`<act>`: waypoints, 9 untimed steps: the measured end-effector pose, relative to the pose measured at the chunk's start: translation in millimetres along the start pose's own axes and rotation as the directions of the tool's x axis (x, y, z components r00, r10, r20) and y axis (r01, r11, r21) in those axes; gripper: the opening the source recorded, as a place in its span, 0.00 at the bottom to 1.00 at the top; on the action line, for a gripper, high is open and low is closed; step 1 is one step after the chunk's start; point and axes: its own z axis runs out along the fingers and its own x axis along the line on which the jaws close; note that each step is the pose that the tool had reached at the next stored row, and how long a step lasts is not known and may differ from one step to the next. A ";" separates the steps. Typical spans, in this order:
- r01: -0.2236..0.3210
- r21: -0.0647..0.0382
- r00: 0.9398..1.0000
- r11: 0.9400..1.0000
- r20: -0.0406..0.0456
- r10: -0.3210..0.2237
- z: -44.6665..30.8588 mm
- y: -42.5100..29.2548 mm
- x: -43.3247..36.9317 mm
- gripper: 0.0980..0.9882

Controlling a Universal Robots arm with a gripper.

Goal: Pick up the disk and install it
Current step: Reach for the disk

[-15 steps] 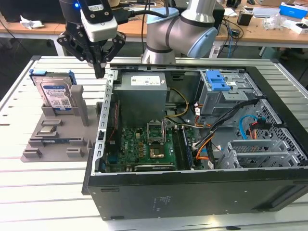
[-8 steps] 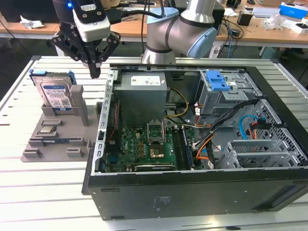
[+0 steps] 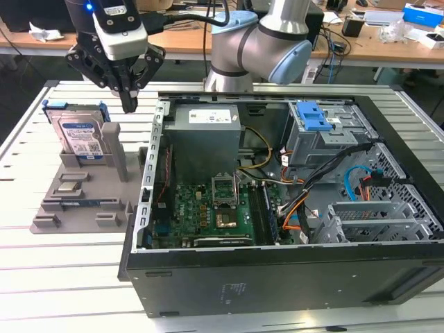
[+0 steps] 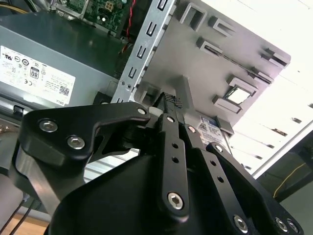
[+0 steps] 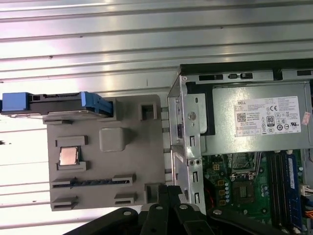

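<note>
Exterior view: gripper [image 3: 129, 103] pinched closed, empty, hovering just beside the disk [image 3: 80, 135] standing upright in its grey holder [image 3: 84, 189]

Slatted metal table [image 5: 146, 44] under everything. Grey tray [image 5: 129, 166] lies on table, just beside open case [image 5: 188, 122]. Disk [image 5: 54, 102] stands on edge in slot at tray's end near gripper, blue frame around it. Chip [image 5: 68, 155] sits in square recess; memory stick [image 5: 93, 181] lies in long slot. Inside case: power supply [image 5: 254, 122] with white label, motherboard [image 5: 222, 181] beside it. Black gripper [image 5: 172, 192], fingers together, nothing held, over tray edge nearest case, just clear of disk.
</note>
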 end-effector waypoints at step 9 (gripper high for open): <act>0.000 0.000 1.000 1.000 0.000 0.000 -0.3 -0.9 11.6 0.01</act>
